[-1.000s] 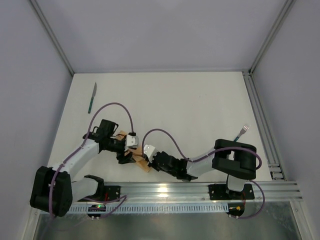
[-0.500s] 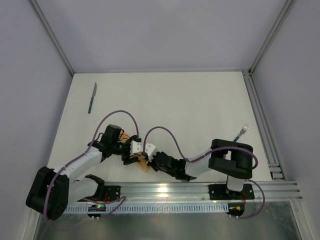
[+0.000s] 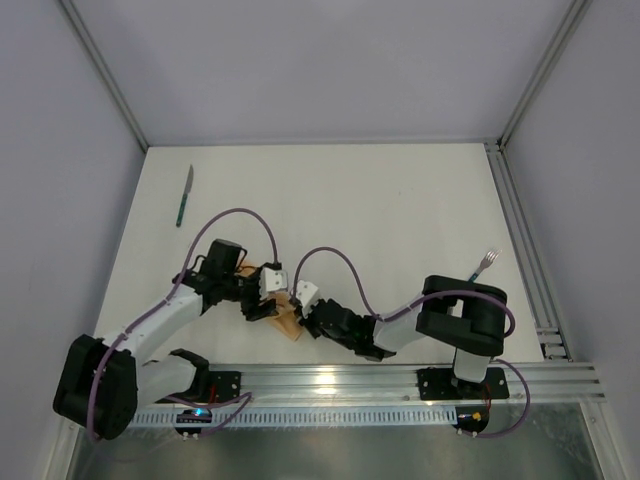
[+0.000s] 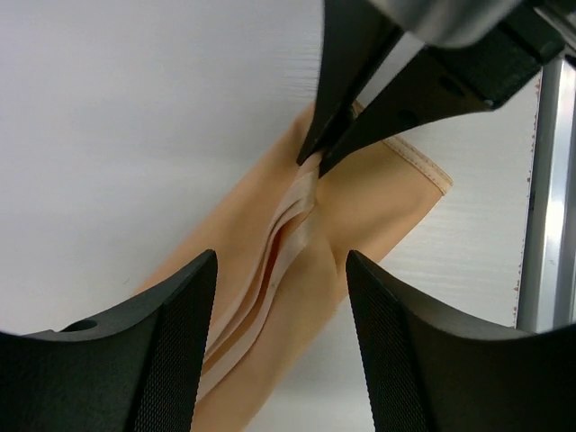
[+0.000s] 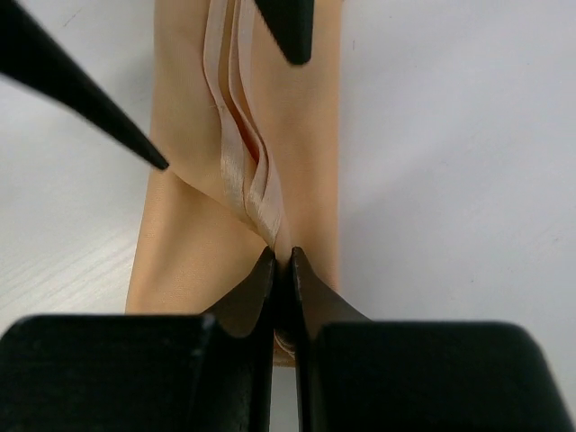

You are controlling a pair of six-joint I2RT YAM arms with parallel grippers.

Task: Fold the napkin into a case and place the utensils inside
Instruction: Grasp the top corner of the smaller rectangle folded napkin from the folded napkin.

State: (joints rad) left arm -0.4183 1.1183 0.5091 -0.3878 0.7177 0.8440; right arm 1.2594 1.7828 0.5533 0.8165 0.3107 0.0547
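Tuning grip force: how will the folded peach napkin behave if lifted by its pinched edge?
Likely floppy: the napkin buckles into soft ridges ahead of the right gripper. Its stacked layers gape there, so they may peel apart. Thin cloth, probably light.

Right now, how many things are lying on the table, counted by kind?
Folded peach-orange cloth napkin: 1
Slim teal-handled metal knife: 1
Slim teal-handled metal fork: 1
Total: 3

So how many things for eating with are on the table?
2. A slim teal-handled silver knife lies far left; a teal-handled silver fork lies right, partly behind the right arm. More may be hidden.
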